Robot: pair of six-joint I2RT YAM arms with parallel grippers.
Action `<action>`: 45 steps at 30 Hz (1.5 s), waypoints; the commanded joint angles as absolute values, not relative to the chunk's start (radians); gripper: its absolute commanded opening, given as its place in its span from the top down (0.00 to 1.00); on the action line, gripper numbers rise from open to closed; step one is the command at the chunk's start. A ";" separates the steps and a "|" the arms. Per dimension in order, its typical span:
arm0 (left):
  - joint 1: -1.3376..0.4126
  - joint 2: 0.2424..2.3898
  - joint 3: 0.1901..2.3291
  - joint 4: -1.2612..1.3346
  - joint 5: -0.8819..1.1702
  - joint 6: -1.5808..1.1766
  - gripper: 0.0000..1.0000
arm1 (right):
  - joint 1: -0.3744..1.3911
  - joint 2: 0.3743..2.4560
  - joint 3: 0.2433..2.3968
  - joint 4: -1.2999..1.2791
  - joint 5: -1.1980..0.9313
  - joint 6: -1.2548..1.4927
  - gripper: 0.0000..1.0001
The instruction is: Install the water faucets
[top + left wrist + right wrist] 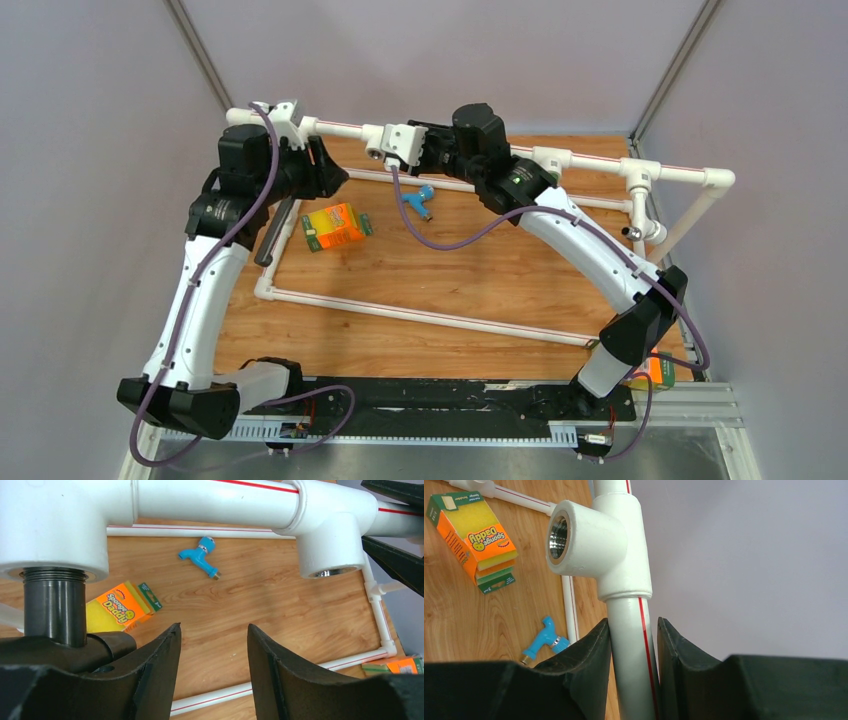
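The dark-brown faucet (54,605) hangs from the left tee socket (55,540) of the white pipe frame, its threaded end in the socket; its tube shows in the top view (274,228). My left gripper (212,645) is open and empty, just right of that faucet (326,172). My right gripper (633,645) is shut on the frame's top pipe (631,630), just beside the empty middle tee socket (584,540), as the top view (398,152) also shows. The blue faucet (420,200) lies on the wooden board, seen by both wrists (200,559) (541,642).
An orange sponge box (335,226) lies on the board left of the blue faucet. A second orange box (660,372) sits at the near right corner. The frame's low pipes (420,315) cross the board. A chrome-tipped fitting (634,232) is on the right side pipe.
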State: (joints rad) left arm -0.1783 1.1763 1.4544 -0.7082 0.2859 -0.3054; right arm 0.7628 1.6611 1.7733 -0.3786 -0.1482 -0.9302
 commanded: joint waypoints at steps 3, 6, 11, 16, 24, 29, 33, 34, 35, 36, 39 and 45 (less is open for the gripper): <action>-0.163 1.141 1.518 -0.646 0.253 -0.402 0.39 | 0.793 1.730 1.727 -0.543 -0.252 -0.801 1.00; -0.160 1.132 1.617 -0.670 0.253 -0.425 0.36 | 0.793 1.729 1.727 -0.543 -0.252 -0.799 1.00; -0.099 1.155 1.856 -0.828 0.150 -0.434 0.28 | 0.793 1.721 1.718 -0.543 -0.249 -0.801 1.00; 0.027 1.135 1.872 -0.865 0.120 -0.424 0.23 | 0.793 1.717 1.713 -0.543 -0.249 -0.804 1.00; 0.069 1.091 1.626 -0.732 0.268 -0.368 0.24 | 0.793 1.720 1.718 -0.543 -0.256 -0.804 1.00; 0.097 1.094 1.554 -0.670 0.345 -0.327 0.25 | 0.793 1.717 1.715 -0.543 -0.255 -0.805 1.00; 0.116 1.077 1.509 -0.618 0.379 -0.296 0.27 | 0.795 1.714 1.713 -0.543 -0.255 -0.805 1.00; 0.126 1.074 1.499 -0.600 0.390 -0.288 0.29 | 0.795 1.715 1.713 -0.545 -0.256 -0.805 1.00; 0.129 1.071 1.493 -0.589 0.418 -0.278 0.30 | 0.793 1.717 1.713 -0.543 -0.255 -0.805 1.00; 0.138 1.063 1.471 -0.554 0.439 -0.272 0.32 | 0.793 1.717 1.715 -0.543 -0.255 -0.805 1.00; 0.166 1.051 1.430 -0.479 0.547 -0.267 0.40 | 0.793 1.717 1.712 -0.543 -0.256 -0.805 1.00; 0.175 1.061 1.449 -0.449 0.695 -0.196 0.66 | 0.793 1.713 1.709 -0.543 -0.255 -0.807 1.00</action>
